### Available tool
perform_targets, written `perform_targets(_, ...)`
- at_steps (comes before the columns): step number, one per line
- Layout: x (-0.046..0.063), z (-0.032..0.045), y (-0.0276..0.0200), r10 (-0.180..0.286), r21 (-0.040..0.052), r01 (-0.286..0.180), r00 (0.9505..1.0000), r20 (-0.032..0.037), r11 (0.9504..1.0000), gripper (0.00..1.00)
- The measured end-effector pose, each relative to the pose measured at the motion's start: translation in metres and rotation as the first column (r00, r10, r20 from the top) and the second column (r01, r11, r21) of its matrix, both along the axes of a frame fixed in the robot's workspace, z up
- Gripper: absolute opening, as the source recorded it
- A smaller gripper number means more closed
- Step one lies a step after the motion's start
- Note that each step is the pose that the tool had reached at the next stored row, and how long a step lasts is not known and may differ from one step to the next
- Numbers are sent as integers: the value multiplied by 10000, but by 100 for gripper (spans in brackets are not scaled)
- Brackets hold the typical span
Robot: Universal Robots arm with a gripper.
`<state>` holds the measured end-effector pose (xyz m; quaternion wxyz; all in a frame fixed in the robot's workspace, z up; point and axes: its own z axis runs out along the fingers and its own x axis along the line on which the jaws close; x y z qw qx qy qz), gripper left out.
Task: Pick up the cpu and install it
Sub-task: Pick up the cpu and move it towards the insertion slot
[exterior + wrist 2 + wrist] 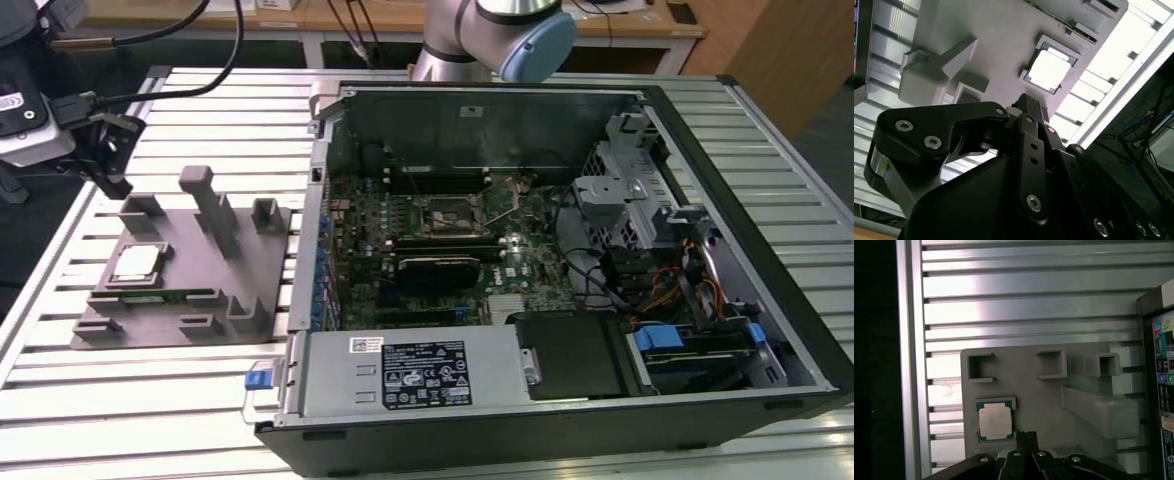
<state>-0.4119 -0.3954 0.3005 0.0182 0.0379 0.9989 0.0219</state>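
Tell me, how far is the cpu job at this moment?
Nothing looks done yet: the cpu lies in its pocket on the grey holder, outside the computer case. In hand: the claw hangs close by the cpu, not holding it. Left: the pick and the install in the motherboard socket.

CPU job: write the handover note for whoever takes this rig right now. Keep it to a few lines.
Gripper: hovers over the grey holder tray, close by the cpu, carrying nothing.
Cpu: lies flat in its square nest on the tray, on the exterior view's left of the open computer case.
Done: nothing so far; the cpu is not picked up.
Left: the pick-up, and the install in the motherboard socket.
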Motion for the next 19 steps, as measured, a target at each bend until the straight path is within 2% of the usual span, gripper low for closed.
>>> perform_targets(10,-56,-117,0,-1,-1,1,10000,-80,10000,11)
perform_targets(19,-126,-218,-3,1,0,-1,9999,-109,10000,11)
